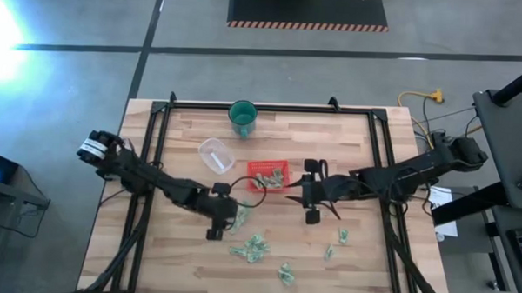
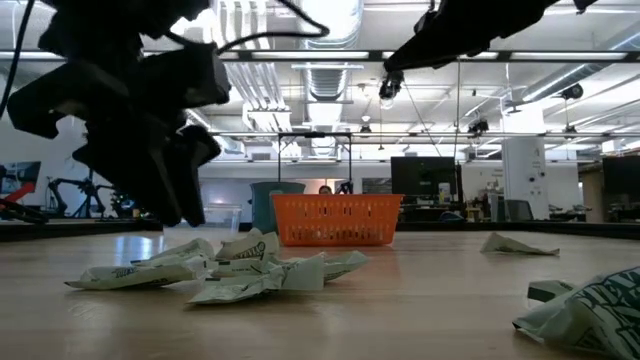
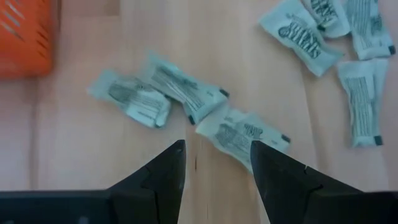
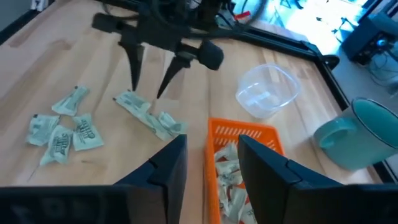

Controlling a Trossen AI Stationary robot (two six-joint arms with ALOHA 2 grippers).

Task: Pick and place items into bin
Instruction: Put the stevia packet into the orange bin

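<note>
Pale-green packets (image 1: 250,246) lower centre; our left gripper (image 3: 214,165), fingers spread and empty, poised to pick; right gripper (image 4: 211,158), parted and empty, over the bin (image 4: 239,132).

the high view looks straight down on the whole table (image 1: 344,254), the low view looks level across its top into the room, and each wrist view looks down past its own fingers, all four sharing the red tray (image 1: 269,176) and nearby packets (image 3: 180,87).
</note>
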